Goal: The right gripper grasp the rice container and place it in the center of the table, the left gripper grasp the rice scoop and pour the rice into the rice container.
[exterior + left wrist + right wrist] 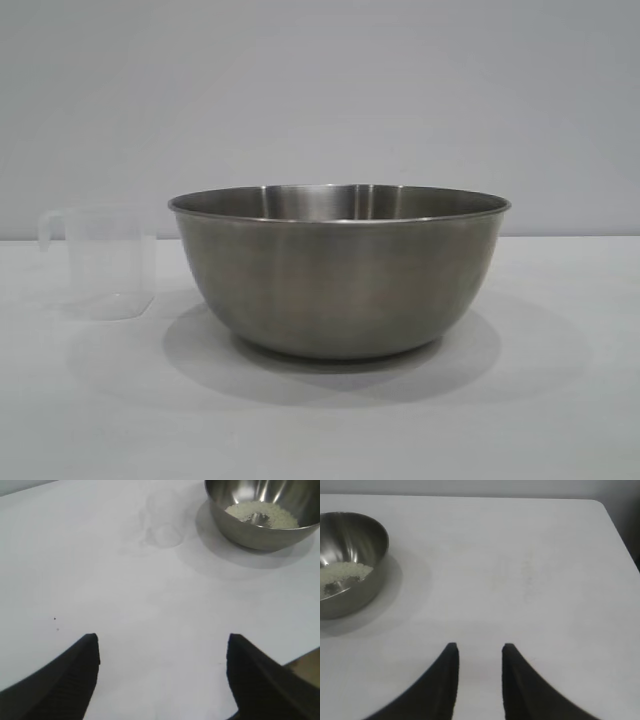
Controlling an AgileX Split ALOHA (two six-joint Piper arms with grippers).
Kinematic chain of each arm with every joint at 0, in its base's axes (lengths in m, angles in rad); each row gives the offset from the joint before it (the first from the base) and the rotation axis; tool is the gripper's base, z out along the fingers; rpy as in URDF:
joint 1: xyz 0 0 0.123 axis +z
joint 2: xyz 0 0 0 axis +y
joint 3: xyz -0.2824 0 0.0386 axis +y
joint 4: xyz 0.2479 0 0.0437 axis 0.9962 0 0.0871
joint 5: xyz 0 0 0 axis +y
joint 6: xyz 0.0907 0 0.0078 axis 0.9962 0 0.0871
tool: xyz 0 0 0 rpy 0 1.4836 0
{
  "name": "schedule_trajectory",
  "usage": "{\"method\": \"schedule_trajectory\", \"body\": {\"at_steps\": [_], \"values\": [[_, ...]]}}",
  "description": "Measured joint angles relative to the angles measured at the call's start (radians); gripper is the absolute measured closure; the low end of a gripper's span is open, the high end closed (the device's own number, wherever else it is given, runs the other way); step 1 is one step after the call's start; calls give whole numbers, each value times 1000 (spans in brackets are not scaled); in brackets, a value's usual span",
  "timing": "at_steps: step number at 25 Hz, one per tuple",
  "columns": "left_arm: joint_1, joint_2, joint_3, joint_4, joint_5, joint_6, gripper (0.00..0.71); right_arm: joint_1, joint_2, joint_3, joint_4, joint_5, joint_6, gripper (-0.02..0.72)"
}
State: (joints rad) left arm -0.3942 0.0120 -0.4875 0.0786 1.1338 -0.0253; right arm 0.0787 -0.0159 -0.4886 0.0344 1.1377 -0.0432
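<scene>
Both arms are hidden from the exterior view. Left gripper (pixel 162 675) spread wide, empty; right gripper (pixel 480 680) narrowly parted, empty. Steel rice container (pixel 340 268) sits mid-table (pixel 560 420), rice (pixel 261 514) inside. Faint translucent rice scoop (pixel 100 262) stands upright left, slightly farther.

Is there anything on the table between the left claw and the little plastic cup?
Nothing visible. In the left wrist view, only bare white table lies between the open left gripper and the rice scoop. The rice container stands beside the scoop, off that path.
</scene>
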Motion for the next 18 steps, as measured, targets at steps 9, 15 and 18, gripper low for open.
{"method": "schedule_trajectory", "body": {"at_steps": [9,15,18], "values": [[0,-1,4,9,-10,0,238,0,0,0,0,0,0,484],[0,-1,4,10,-12,0,238,0,0,0,0,0,0,484],[0,-1,4,10,-12,0,238,0,0,0,0,0,0,484]]}}
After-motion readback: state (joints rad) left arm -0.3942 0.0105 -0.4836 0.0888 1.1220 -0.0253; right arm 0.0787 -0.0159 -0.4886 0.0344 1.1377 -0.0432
